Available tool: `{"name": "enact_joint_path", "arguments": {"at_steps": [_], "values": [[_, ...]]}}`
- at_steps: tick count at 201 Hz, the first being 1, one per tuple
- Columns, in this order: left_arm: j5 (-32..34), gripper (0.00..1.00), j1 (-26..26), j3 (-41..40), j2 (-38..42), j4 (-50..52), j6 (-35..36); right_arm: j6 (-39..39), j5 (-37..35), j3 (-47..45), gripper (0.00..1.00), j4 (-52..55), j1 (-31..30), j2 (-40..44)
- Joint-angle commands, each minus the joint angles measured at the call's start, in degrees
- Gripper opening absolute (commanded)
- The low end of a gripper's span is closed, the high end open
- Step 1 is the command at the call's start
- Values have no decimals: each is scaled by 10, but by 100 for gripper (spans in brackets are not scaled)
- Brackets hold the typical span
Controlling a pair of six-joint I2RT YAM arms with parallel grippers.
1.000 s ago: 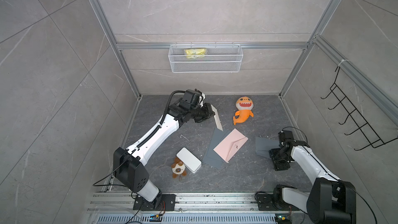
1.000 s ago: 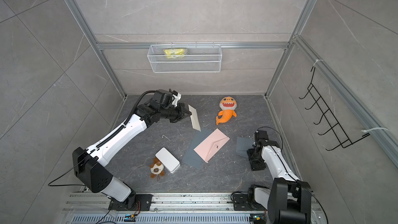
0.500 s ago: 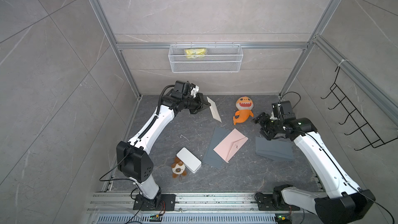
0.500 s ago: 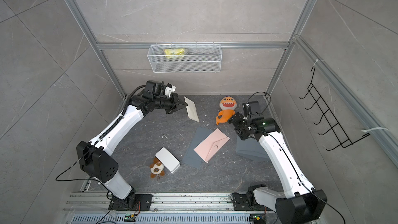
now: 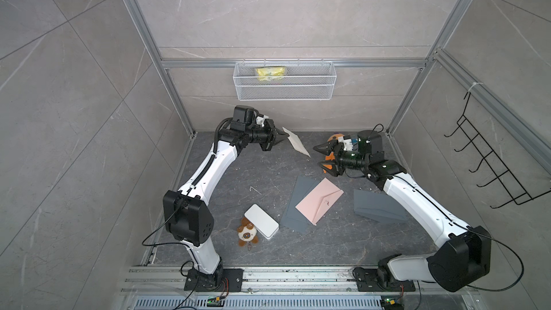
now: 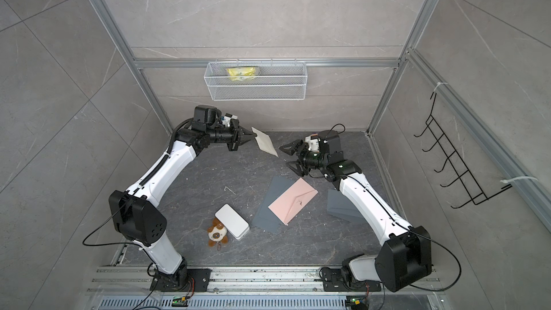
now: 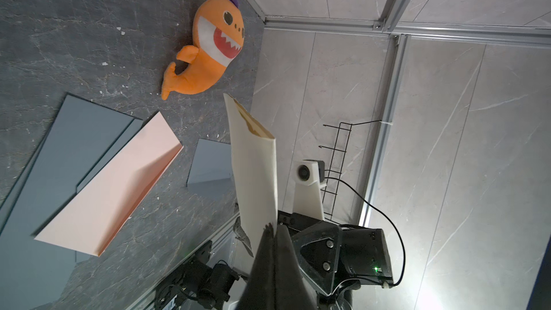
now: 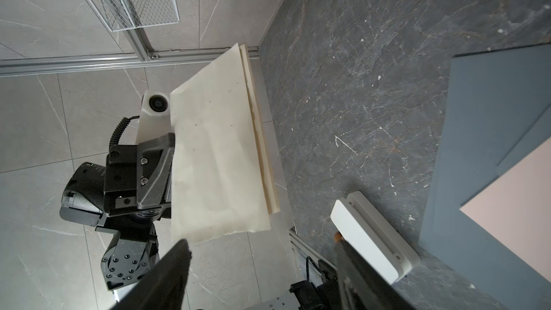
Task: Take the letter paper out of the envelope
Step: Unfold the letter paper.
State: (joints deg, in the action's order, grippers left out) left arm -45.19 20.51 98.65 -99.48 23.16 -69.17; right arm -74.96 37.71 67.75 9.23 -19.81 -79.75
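My left gripper (image 5: 284,136) (image 6: 253,136) is shut on one corner of a cream envelope (image 5: 295,142) (image 6: 264,141) and holds it in the air over the back of the floor. In the left wrist view the envelope (image 7: 253,174) stands edge-on from the closed fingertips (image 7: 272,228), its far end gaping slightly. My right gripper (image 5: 319,156) (image 6: 285,155) (image 8: 262,246) is open, a short gap from the envelope's (image 8: 214,159) free edge, touching nothing. A second cream layer (image 8: 261,144) lines one edge; I cannot tell if it is the letter paper.
On the floor lie a pink envelope (image 5: 319,201) over grey sheets (image 5: 298,192), a grey folder (image 5: 375,205), a white box (image 5: 261,221), a brown plush (image 5: 247,232) and an orange plush (image 7: 208,52). A wire basket (image 5: 283,84) hangs on the back wall, a hook rack (image 5: 492,168) on the right wall.
My right arm rose from the floor at the right and swung up towards the envelope. My left gripper carried the envelope higher and further back.
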Motion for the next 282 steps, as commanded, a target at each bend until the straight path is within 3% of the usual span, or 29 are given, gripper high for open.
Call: {"name": "enact_joint_path", "arguments": {"at_steps": [1, 22, 119, 154, 282], "values": [[-19, 0, -1, -1, 7, -33, -32, -54, 0, -8, 70, -77, -7, -9], [-16, 0, -1, -9, 12, -32, -29, -53, -8, 0, 62, -72, -9, -13], [-15, 0, -1, -18, 17, -32, -24, -74, -16, -1, 57, -57, -18, -4], [-15, 0, -1, -20, 17, -31, -23, -81, -25, 0, 50, -64, -19, -3], [-4, 0, -1, -19, 24, 2, 12, -37, -32, 52, 43, 27, -19, -10]]}}
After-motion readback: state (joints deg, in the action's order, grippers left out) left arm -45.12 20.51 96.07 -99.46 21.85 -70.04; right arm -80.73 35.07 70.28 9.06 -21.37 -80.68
